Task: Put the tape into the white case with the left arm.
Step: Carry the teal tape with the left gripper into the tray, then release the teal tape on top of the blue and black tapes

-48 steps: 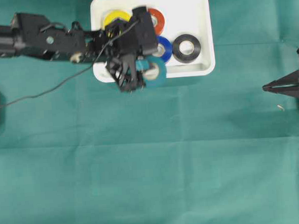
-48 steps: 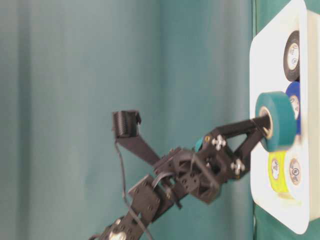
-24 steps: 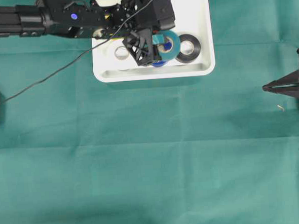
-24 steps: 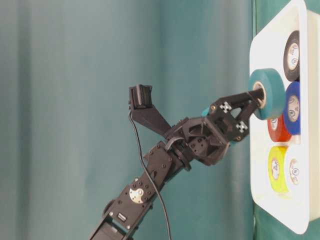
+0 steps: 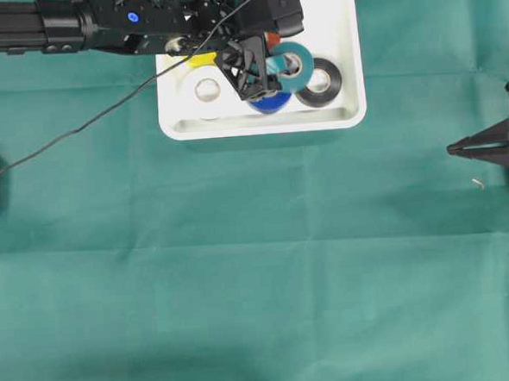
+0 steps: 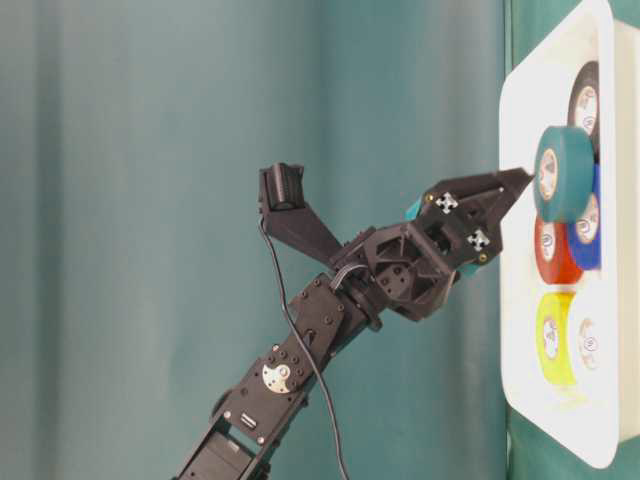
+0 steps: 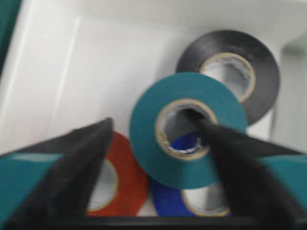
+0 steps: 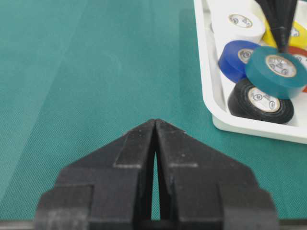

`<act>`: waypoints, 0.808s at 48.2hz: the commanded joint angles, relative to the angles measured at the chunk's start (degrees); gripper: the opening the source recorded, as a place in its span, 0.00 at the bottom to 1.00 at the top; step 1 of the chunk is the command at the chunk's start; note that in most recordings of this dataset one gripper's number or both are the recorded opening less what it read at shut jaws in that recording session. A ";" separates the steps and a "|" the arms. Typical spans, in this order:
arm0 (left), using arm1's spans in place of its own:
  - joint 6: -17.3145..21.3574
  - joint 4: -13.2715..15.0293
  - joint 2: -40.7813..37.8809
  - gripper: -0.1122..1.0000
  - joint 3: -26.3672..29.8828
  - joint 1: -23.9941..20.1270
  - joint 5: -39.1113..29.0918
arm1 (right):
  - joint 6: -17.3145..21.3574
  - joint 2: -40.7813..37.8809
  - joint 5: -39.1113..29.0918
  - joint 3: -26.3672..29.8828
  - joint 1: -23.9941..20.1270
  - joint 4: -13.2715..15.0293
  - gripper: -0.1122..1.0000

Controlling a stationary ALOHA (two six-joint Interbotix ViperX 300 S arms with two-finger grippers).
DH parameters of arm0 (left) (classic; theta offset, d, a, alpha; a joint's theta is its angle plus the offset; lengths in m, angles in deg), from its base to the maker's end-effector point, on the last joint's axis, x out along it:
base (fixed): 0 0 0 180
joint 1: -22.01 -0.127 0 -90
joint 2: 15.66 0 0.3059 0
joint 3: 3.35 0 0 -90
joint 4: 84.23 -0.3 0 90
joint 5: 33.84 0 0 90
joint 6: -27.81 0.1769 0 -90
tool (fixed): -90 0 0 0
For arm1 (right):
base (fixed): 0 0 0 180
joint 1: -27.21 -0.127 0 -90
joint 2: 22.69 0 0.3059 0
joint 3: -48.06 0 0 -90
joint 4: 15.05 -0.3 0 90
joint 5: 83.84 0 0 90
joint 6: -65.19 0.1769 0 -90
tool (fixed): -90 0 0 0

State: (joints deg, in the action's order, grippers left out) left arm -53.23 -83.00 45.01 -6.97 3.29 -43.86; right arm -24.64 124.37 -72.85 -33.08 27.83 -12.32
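Note:
The teal tape (image 5: 306, 66) (image 7: 187, 163) lies tilted inside the white case (image 5: 259, 126) (image 7: 48, 72), resting on the red (image 7: 129, 182), blue (image 7: 168, 206) and black (image 7: 261, 81) rolls. My left gripper (image 5: 275, 68) (image 7: 148, 118) hovers over the case with its jaws wide apart. Both fingertips are out of the tape's cardboard core and stand clear of the roll. From table level the teal tape (image 6: 563, 173) sits just past the left gripper (image 6: 520, 185). My right gripper (image 5: 451, 150) (image 8: 156, 122) rests shut far to the right.
A white roll (image 5: 205, 90) and a yellow roll (image 6: 550, 340) also lie in the case. Green cloth (image 5: 259, 268) covers the table. A loose black cable (image 5: 78, 136) trails from the left arm towards the left edge.
The left gripper carried the teal tape from the case's front rim over the rolls inside, then opened and let it go; the tape now rests on the rolls. The right arm stayed still.

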 commanded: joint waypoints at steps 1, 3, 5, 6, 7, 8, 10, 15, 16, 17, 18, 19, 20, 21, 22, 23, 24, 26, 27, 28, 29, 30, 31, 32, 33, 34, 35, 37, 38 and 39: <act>0.00 -0.09 1.41 0.88 1.49 -0.18 0.35 | 0.09 -0.35 0.53 0.44 0.09 0.09 0.02; 0.09 -0.09 1.49 0.87 1.41 -0.09 0.44 | 0.00 -0.35 0.62 0.53 0.00 0.09 0.02; 0.09 -0.09 1.67 0.87 1.32 -0.18 0.44 | 0.09 -0.26 0.62 0.44 0.00 0.18 0.02; 0.09 0.00 1.76 0.87 1.23 -0.09 0.35 | 0.09 -0.35 0.62 0.44 0.09 0.09 0.02; 0.09 -0.09 1.85 0.87 1.23 -0.18 0.44 | 0.09 -0.35 0.53 0.44 0.09 0.18 0.02; 0.09 -0.09 2.02 0.87 1.05 -0.18 0.44 | 0.09 -0.35 0.62 0.44 0.09 0.18 0.02; 0.09 -0.09 2.20 0.86 1.05 -0.18 0.35 | 0.00 -0.35 0.53 0.44 0.09 0.18 0.02; 0.26 -0.09 2.55 0.86 0.88 -0.18 0.44 | 0.00 -0.35 0.62 0.44 0.00 0.18 0.02; 0.26 -0.09 2.55 0.86 0.88 -0.18 0.44 | 0.09 -0.35 0.53 0.44 0.09 0.09 0.02; 0.26 0.00 2.72 0.86 0.88 -0.18 0.44 | 0.09 -0.35 0.53 0.44 0.00 0.18 0.02; 0.35 -0.09 2.72 0.86 0.79 -0.09 0.35 | 0.09 -0.35 0.53 0.44 0.09 0.18 0.02; 0.35 -0.09 2.72 0.86 0.79 -0.18 0.35 | 0.09 -0.26 0.62 0.53 0.09 0.09 0.02; 0.35 -0.09 2.81 0.86 0.79 -0.09 0.44 | 0.09 -0.35 0.53 0.44 0.09 0.18 0.02; 0.35 -0.09 2.81 0.86 0.79 -0.18 0.35 | 0.00 -0.35 0.62 0.44 0.00 0.18 0.02; 0.35 -0.09 2.90 0.86 0.70 -0.18 0.44 | 0.09 -0.35 0.62 0.44 0.00 0.09 0.02; 0.35 -0.09 2.90 0.86 0.70 -0.09 0.44 | 0.00 -0.35 0.62 0.44 0.00 0.18 0.02; 0.44 -0.09 2.99 0.86 0.70 -0.09 0.44 | 0.09 -0.26 0.62 0.53 0.09 0.18 0.02; 0.44 -0.09 3.16 0.86 0.62 -0.09 0.35 | 0.09 -0.35 0.62 0.44 0.00 0.18 0.02; 0.44 -0.09 3.25 0.86 0.53 0.00 0.35 | 0.09 -0.35 0.53 0.44 0.09 0.18 0.02; 0.44 -0.09 3.52 0.86 0.35 0.00 0.35 | 0.00 -0.35 0.53 0.44 0.00 0.18 0.02; 0.44 -0.09 3.69 0.86 0.26 0.18 0.35 | 0.09 -0.35 0.62 0.53 0.00 0.09 0.02; 0.44 0.00 3.87 0.86 0.18 0.18 0.35 | 0.09 -0.35 0.62 0.44 0.00 0.18 0.02; 0.35 -0.09 4.13 0.86 0.00 0.26 0.35 | 0.09 -0.26 0.62 0.44 0.09 0.09 0.02; 0.44 -0.09 4.31 0.86 -0.18 0.44 0.35 | 0.00 -0.35 0.53 0.44 0.09 0.18 0.02; 0.35 -0.09 4.66 0.86 -0.26 0.62 0.35 | 0.09 -0.35 0.53 0.53 0.09 0.18 0.02; 0.35 -0.09 4.92 0.86 -0.53 0.70 0.35 | 0.00 -0.35 0.62 0.44 0.00 0.18 0.02; 0.35 -0.09 5.19 0.86 -0.70 0.88 0.35 | 0.00 -0.35 0.53 0.44 0.09 0.18 0.02; 0.35 0.00 5.80 0.86 -1.14 1.14 0.35 | 0.00 -0.35 0.62 0.44 0.00 0.18 0.02; 0.35 -0.09 6.06 0.86 -1.41 1.32 0.35 | 0.09 -0.35 0.62 0.44 0.09 0.09 0.02; 0.35 0.00 6.50 0.86 -1.58 1.49 0.35 | 0.09 -0.35 0.62 0.44 0.09 0.18 0.02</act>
State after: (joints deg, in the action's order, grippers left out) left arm -52.88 -83.00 48.00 -8.56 4.00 -43.86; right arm -24.64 124.37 -72.85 -33.08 27.83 -12.32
